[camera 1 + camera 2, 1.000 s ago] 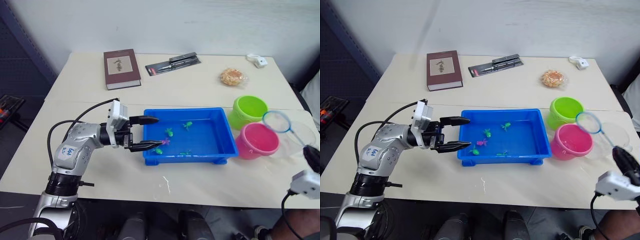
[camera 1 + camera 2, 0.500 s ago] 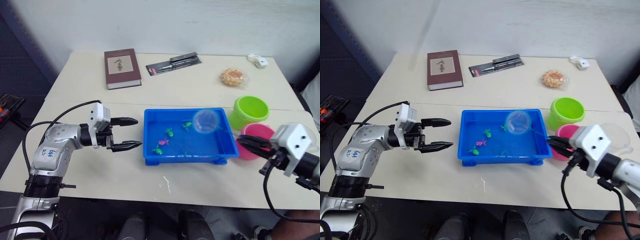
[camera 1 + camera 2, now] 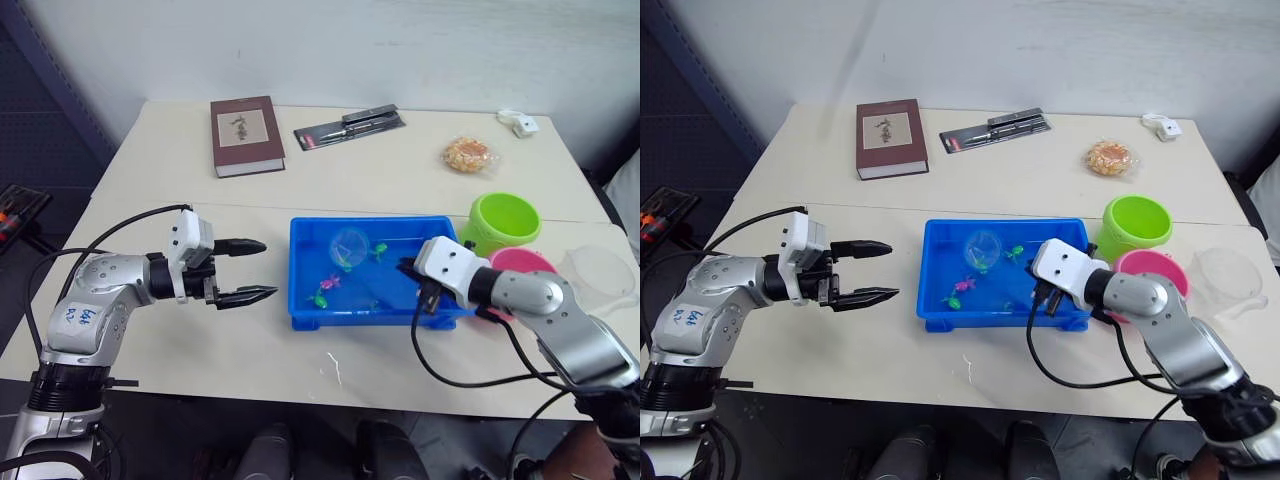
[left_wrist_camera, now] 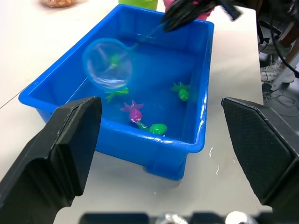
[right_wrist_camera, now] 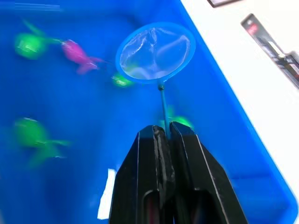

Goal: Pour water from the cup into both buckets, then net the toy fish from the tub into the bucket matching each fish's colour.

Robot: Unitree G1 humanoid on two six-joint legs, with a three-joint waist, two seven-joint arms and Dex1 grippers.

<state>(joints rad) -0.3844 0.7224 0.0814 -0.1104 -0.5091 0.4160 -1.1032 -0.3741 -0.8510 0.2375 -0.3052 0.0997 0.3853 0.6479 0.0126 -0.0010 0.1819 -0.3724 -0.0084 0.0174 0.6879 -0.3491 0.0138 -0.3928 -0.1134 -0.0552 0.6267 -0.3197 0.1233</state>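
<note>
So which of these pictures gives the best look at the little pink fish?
The left wrist view: the pink fish lies sharp and unobstructed in the tub, beside green ones. The right wrist view shows it blurred; both head views show it as a tiny magenta speck.

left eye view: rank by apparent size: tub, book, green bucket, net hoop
1. tub, largest by far
2. book
3. green bucket, fairly near the book in size, so the order of these two is less sure
4. net hoop, smallest
</note>
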